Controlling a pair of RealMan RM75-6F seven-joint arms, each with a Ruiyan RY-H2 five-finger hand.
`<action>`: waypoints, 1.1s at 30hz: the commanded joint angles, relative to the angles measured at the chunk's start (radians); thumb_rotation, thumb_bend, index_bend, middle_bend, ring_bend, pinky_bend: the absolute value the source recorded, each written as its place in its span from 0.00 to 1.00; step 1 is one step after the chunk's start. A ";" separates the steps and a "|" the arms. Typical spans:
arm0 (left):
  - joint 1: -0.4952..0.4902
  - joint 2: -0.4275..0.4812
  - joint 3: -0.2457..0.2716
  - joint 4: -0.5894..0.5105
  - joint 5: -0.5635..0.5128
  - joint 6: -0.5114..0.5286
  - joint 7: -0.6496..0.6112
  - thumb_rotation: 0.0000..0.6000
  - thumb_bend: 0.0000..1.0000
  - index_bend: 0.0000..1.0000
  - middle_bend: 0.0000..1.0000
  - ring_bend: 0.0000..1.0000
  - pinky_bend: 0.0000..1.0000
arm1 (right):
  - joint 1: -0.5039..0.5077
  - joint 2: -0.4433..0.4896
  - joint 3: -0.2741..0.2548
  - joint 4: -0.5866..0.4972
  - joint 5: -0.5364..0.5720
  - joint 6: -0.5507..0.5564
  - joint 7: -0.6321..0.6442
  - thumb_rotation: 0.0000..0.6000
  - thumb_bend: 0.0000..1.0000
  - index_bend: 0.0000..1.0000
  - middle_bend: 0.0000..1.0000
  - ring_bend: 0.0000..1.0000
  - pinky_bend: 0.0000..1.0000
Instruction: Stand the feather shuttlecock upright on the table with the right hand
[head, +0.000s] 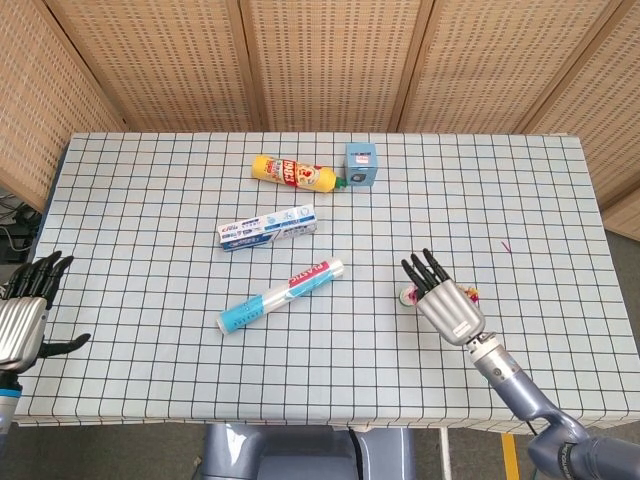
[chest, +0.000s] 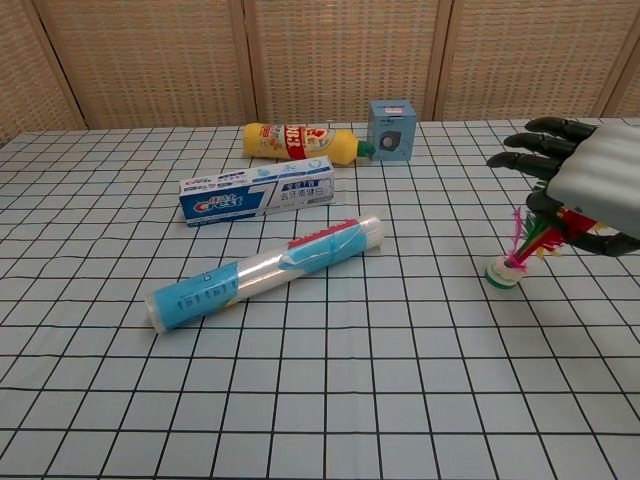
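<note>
The feather shuttlecock (chest: 517, 254) has its feathers under the right hand (chest: 588, 186), base resting on the table (chest: 330, 380), near the right edge. The left hand (head: 22, 317) is spread, holding nothing.

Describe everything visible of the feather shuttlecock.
The feather shuttlecock has a round green-and-white base resting on the checked tablecloth near the table's right side, with magenta, green and yellow feathers rising from it, tilted toward the right. The right hand covers the upper feathers, its fingers spread above them; whether it grips them cannot be told. In the head view only the base and a few feather tips show.
</note>
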 joint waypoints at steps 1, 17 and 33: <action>0.001 0.002 0.000 0.000 0.000 0.000 -0.002 1.00 0.00 0.00 0.00 0.00 0.00 | -0.003 -0.006 0.000 0.002 -0.019 0.009 -0.026 1.00 0.21 0.18 0.09 0.00 0.00; 0.003 0.006 0.006 0.007 0.008 -0.002 -0.013 1.00 0.00 0.00 0.00 0.00 0.00 | -0.074 0.180 0.040 -0.214 -0.050 0.163 0.282 1.00 0.00 0.00 0.00 0.00 0.00; 0.013 0.020 0.026 0.025 0.068 0.003 -0.063 1.00 0.00 0.00 0.00 0.00 0.00 | -0.304 0.332 0.006 -0.183 0.214 0.156 0.755 1.00 0.00 0.00 0.00 0.00 0.00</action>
